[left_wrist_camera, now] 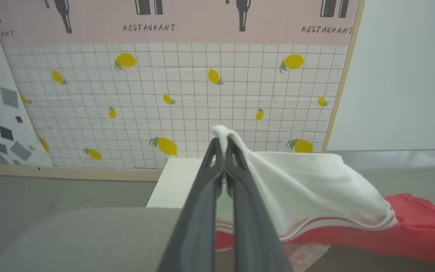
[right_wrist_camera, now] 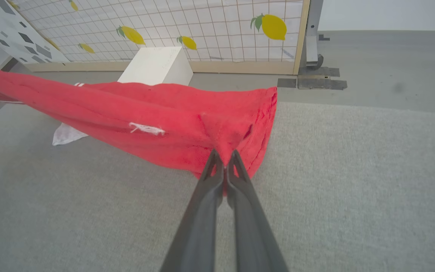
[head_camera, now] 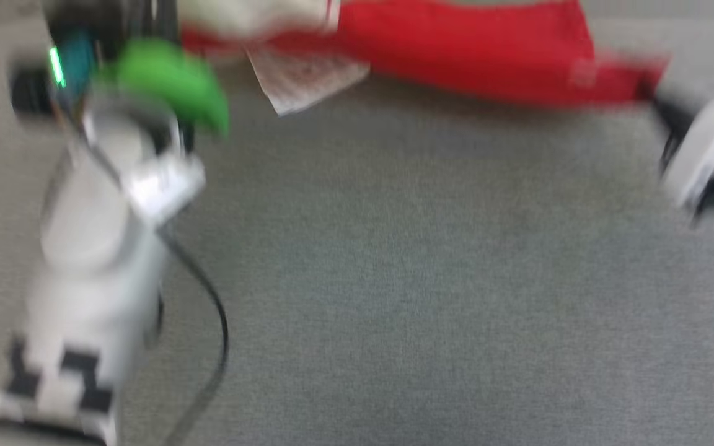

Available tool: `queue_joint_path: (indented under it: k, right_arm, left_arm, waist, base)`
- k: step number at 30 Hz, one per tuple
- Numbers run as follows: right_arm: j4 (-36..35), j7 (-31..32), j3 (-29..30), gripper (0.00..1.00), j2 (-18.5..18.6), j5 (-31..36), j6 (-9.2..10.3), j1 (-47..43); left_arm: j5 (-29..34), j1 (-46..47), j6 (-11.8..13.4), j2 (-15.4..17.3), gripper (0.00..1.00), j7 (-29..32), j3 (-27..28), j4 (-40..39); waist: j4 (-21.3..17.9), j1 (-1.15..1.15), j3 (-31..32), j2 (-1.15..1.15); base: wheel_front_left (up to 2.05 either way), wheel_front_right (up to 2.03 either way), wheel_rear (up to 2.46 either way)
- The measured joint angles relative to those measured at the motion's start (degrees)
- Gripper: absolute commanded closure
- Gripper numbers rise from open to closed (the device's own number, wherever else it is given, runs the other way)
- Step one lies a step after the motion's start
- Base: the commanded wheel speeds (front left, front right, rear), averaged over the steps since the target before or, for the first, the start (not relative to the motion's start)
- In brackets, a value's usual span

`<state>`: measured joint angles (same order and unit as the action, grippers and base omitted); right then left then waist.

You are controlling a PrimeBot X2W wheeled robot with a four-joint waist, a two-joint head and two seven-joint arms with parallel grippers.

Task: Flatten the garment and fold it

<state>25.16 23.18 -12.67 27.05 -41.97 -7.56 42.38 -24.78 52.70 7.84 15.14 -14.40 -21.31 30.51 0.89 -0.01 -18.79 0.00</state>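
**Item 1, left tool** (left_wrist_camera: 223,145): fingers pressed together, pinching the edge of the white sleeve (left_wrist_camera: 308,181), which drapes off to one side of them.

**Item 2, right tool** (right_wrist_camera: 225,156): likewise closed, nipping a red corner near the hem.

**Item 3, the garment** (right_wrist_camera: 157,113): we record it slung between the two tools as a bunched red band, lifted off the desk (head_camera: 394,279) along most of its length. A pale printed patch hangs below it toward the surface; whether it touches we cannot tell. In the blurred head view the garment spans the far side of the desk.

**Item 4, desk:** grey cloth top.

**Item 5, beyond:** a white box (right_wrist_camera: 157,64) on the floor, then a lemon-print panel (left_wrist_camera: 202,94).

**Status, as we judge it:** flattening is under way but not achieved. The cloth has yet to be spread and laid down smooth, and no fold is made.
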Motion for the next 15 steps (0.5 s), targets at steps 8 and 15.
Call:
queue_joint_path:
  k: [8, 15]
  right_arm:
    - [-3.1, -2.6, 0.0, 1.0, -1.1, -3.2, 0.0, -22.1]
    - [-6.5, -0.9, 2.2, 1.0, -1.1, -1.0, -0.01, -36.6]
  left_arm:
    - [-7.2, -33.1, 5.6, 0.5, 1.0, 3.1, 2.7, -12.1]
    - [-11.9, -53.7, 10.4, 2.5, 1.0, 11.3, 3.2, -21.6]
  waist:
    - [0.5, 0.0, 9.1, 0.0]
    - [0.5, 0.0, 15.3, 0.0]
  base:
    - [0.0, 0.0, 0.0]
    - [0.0, 0.0, 0.0]
